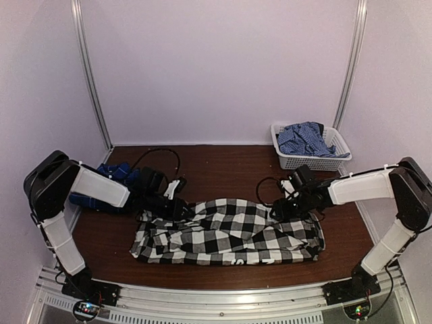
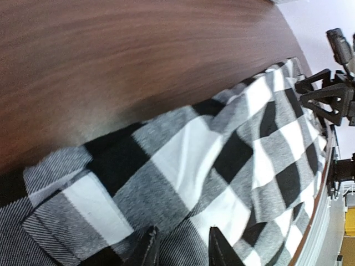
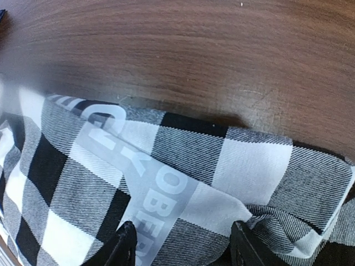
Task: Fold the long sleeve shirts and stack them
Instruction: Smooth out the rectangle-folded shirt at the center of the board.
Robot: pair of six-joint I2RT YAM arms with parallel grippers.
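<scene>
left tool (image 2: pixel 183 250): its fingers are sitting a narrow gap apart with checked cloth bunching up between them; the tips are cut off by the picture's edge, so i cannot tell whether they are pinching it.
right tool (image 3: pixel 183 246): its fingers are standing wide apart over the cloth, gripping nothing.
black-and-white checked shirt (image 1: pixel 229 233): lying spread and rumpled across the near middle of the worktop (image 1: pixel 223 165), with both tools sitting at its far edge, one towards each end.
white lettering (image 3: pixel 138 166): running slantwise across the checks just ahead of the right tool.
dark blue shirt (image 1: pixel 111 172): lying bundled at the left rear, partly hidden behind the left arm.
white basket (image 1: pixel 307 162): standing at the right rear corner, well apart from the spread shirt.
basket contents: crumpled blue checked cloth (image 1: pixel 305 138) is filling it and hanging over the rim.
</scene>
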